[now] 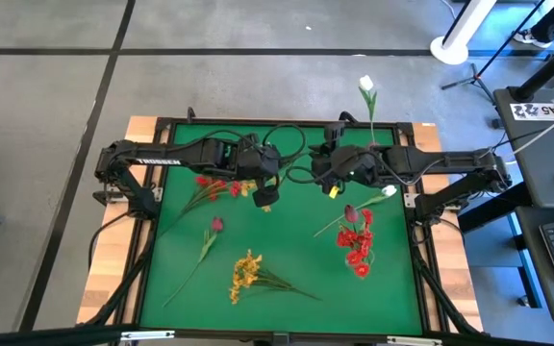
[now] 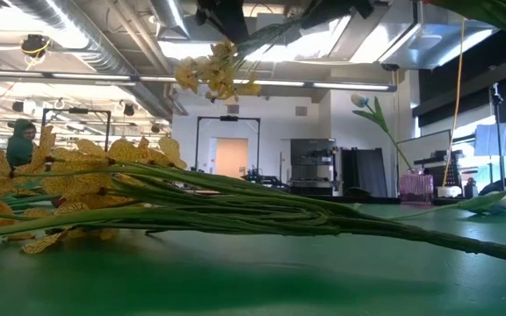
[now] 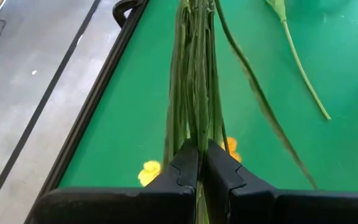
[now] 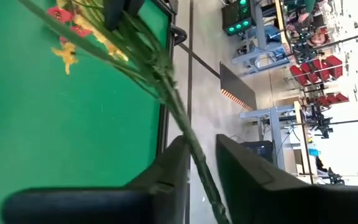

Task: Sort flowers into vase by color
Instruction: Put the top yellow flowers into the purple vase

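While left fingers [image 3: 199, 165] pinch a yellow spray's stems [image 3: 194, 74], right fingers [image 4: 197, 163] flank the same spray's stem [image 4: 182, 121], slightly parted.

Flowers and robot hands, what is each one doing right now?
Left gripper, shut on raised yellow spray.
Right gripper, open, with a green stem between its fingers.
Second yellow spray, lying on the table.
Red cluster, lying flat.
Dark pink bud, lying flat.
White tulip, upright in vase.

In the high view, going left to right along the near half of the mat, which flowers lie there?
Dark pink bud stem → yellow spray → red cluster.
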Controlling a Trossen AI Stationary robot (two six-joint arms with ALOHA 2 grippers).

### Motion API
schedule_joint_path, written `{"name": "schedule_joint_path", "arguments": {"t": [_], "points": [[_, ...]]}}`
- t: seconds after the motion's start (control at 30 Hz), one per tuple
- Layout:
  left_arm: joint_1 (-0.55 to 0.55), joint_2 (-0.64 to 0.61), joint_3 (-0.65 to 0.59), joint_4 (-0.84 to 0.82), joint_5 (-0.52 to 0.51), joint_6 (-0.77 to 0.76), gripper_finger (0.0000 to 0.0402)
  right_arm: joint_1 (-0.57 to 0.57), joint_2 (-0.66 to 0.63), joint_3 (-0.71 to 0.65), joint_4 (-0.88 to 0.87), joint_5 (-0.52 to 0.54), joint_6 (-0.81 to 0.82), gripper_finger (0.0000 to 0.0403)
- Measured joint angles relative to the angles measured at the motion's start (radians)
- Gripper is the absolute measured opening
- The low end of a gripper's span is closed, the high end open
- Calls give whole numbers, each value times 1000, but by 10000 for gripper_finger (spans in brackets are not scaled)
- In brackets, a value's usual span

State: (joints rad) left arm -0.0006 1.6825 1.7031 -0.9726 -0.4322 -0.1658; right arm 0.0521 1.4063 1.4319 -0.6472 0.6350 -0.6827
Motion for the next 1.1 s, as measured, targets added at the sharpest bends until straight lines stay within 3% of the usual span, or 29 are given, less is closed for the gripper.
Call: {"name": "schedule_joint_path", "arguments": {"t": [0.17, 0.3, 0.57, 0.83, 0.97, 1.1], "points": [[0, 0, 0, 0, -2, -2, 0, 1, 0, -1, -36, -7, 1, 12], [0, 0, 0, 5, -20, -5, 11, 1, 0, -1, -51, -6, 22, 17], [-29, 0, 0, 12, -108, -8, 87, 0, 0, -1, -99, 10, 55, 11], [-117, -50, 0, 7, -423, 19, 141, -13, -26, -1, -113, 52, 120, 9], [-169, -120, 0, 14, -514, 20, 154, -51, -74, -1, -112, -14, 196, 6], [-219, -186, 2, 53, -520, 22, 156, -115, -149, -1, -108, -152, 300, 7]]}}
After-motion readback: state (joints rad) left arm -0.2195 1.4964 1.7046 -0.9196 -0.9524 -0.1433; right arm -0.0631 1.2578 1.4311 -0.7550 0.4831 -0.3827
